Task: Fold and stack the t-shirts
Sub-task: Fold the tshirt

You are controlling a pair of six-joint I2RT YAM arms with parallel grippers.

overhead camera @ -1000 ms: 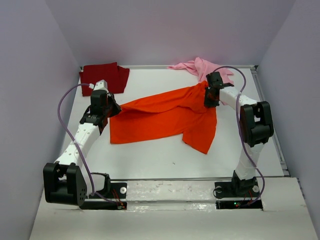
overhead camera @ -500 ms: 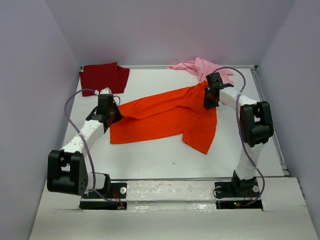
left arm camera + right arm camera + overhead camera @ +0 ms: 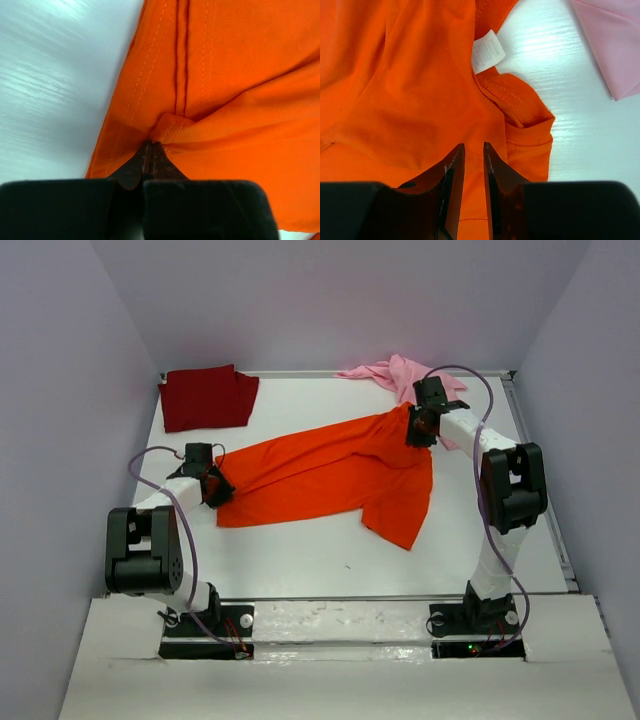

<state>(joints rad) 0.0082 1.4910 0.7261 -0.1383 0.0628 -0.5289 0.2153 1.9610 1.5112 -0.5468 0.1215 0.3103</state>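
Note:
The bright orange t-shirt [image 3: 330, 470] lies spread across the middle of the table. My left gripper [image 3: 213, 488] is shut on its left hem; in the left wrist view the closed tips [image 3: 151, 144] pinch a fold of the orange cloth [image 3: 240, 75]. My right gripper [image 3: 418, 430] is at the shirt's far right corner near the collar. In the right wrist view its jaws [image 3: 474, 146] stand a narrow gap apart over smooth orange cloth [image 3: 410, 90], next to a white label [image 3: 487, 51]. The dark red t-shirt [image 3: 207, 397] lies folded at the back left. The light pink t-shirt [image 3: 395, 372] lies crumpled at the back right.
The pink shirt's edge [image 3: 610, 45] shows just beyond the right gripper. White walls close in the table on three sides. A raised rail [image 3: 540, 480] runs along the right edge. Bare white table [image 3: 300, 560] lies in front of the orange shirt.
My left arm has drawn back and down to the left, pulling the orange shirt's left hem with it. My right gripper has shifted slightly toward the back at the collar corner.

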